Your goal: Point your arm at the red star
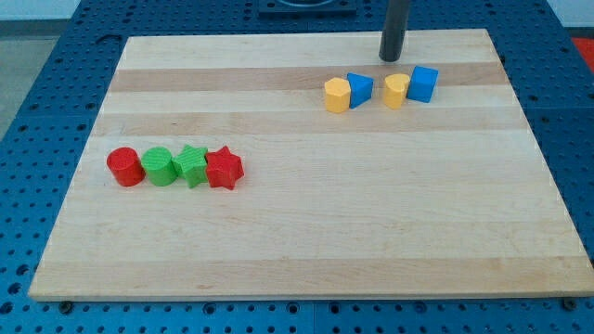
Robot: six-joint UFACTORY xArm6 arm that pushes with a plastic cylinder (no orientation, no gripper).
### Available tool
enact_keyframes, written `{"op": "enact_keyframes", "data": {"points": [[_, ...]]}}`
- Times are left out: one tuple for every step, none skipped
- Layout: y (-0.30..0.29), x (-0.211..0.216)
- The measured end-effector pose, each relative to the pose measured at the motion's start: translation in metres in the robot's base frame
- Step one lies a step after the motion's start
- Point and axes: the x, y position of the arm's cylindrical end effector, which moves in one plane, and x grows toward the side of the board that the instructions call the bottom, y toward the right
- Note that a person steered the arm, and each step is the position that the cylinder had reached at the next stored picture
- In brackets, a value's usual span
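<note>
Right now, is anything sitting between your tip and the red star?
Yes. In the camera view, the left yellow block lies between my tip and the red star.

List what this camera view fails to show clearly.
- My rod's upper part and the arm: cut off by the view's top edge; only my tip shows, near the view's top, above the yellow and blue blocks.
- Red star: its left points merge with the touching green star.
- Blocks' far sides: hidden by the blocks themselves.
</note>
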Motion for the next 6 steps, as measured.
{"op": "enact_keyframes", "data": {"points": [[-0.038,0.004],[-0.121,0.034],[-0.162,0.08],[-0.191,0.119],[-0.2,0.138],[-0.211,0.166]]}}
